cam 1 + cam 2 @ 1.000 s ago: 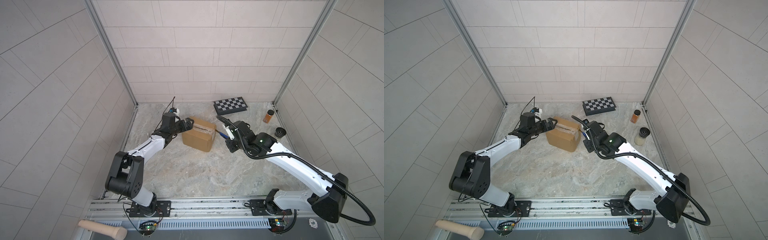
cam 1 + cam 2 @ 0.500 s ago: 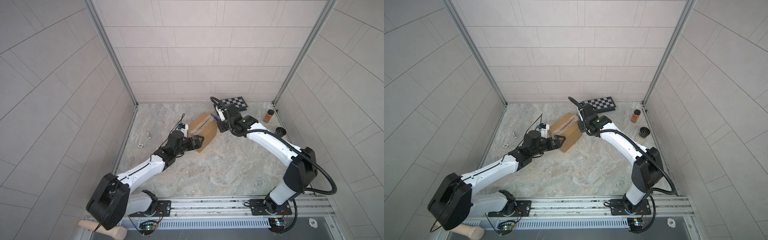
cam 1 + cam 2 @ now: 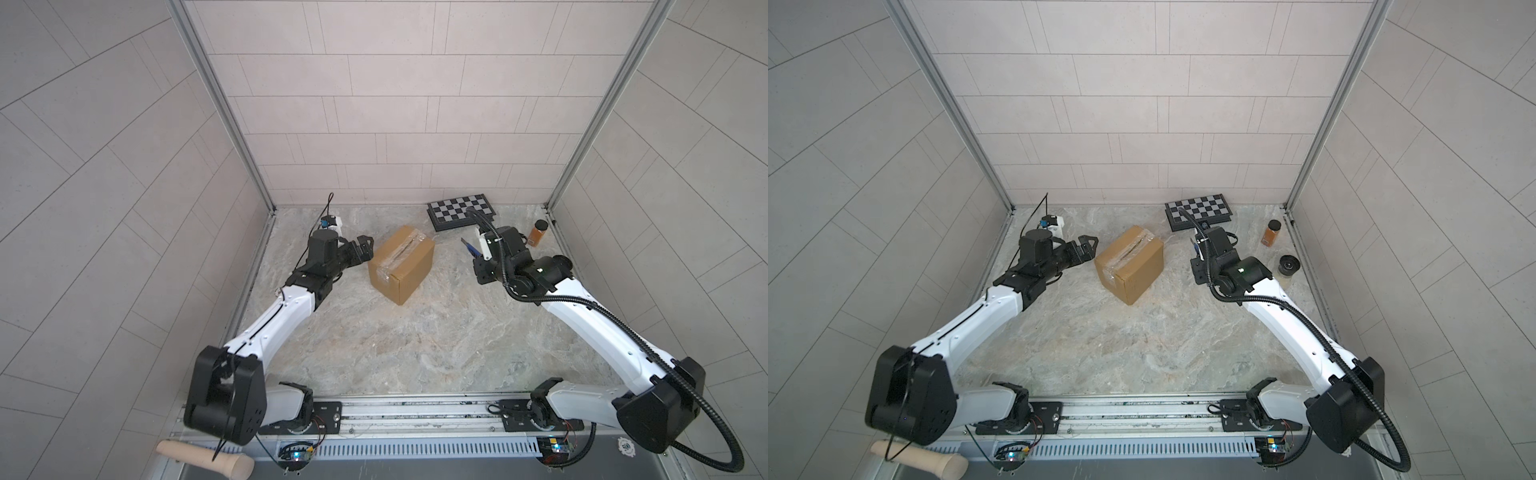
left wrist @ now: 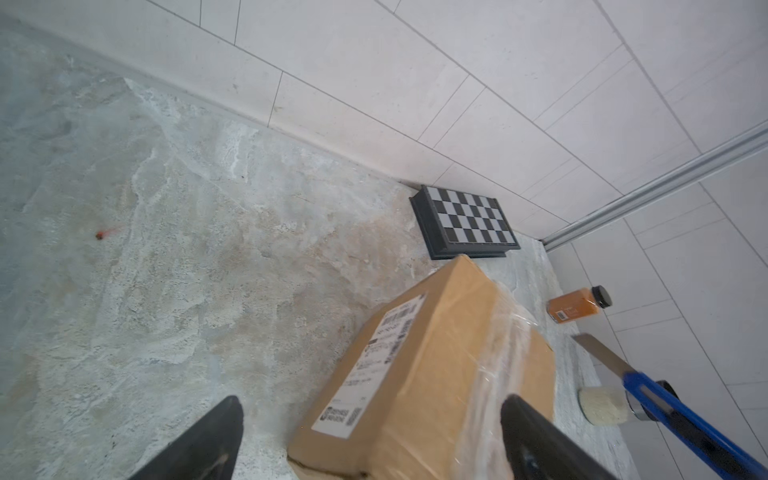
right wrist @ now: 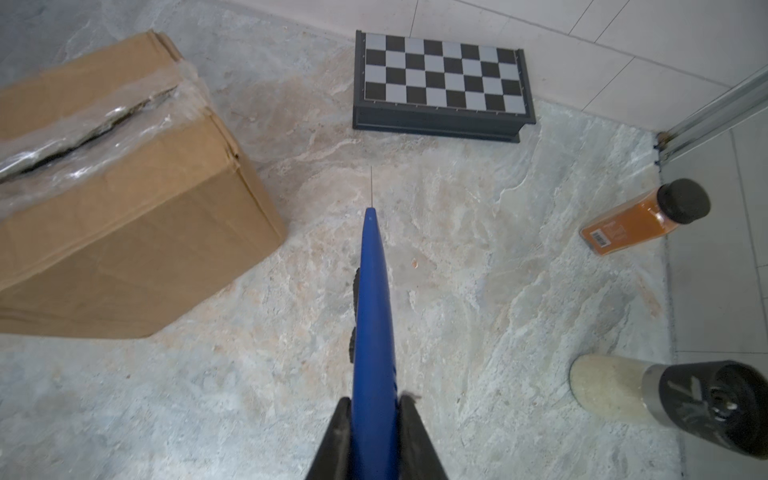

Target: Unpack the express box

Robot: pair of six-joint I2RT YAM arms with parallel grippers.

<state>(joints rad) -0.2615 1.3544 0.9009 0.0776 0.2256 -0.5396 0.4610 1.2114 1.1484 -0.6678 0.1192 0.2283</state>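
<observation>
My left gripper [image 3: 365, 249] is spread wide and holds nothing. Its tips are just beside the box [image 3: 401, 264], on the side with the white printed label [image 4: 374, 365]; I cannot tell whether they touch it. My right gripper [image 5: 372, 405] is clenched on the blue handle of a knife [image 5: 372, 291] with its blade out, on the opposite side of the box and apart from it.

The box sits flat on the tabletop [image 3: 415, 345], a mottled grey and beige stone-look surface. Clear tape [image 5: 95, 120] runs across its top, with a dark slit along the seam.

Behind the box, against the back wall, lies a checkered case [image 3: 461, 211]. Beyond the knife from the box stand an orange bottle [image 5: 623, 224] and a black-capped jar [image 5: 602, 390] of pale grains, both near the side wall.

Pale tiled walls [image 3: 395, 124] close in three sides, joined by metal posts [image 3: 224, 112]. In front of the box, well apart from it, a metal rail [image 3: 415, 409] carries both arm bases, and a wooden handle [image 3: 203, 453] lies past it.
</observation>
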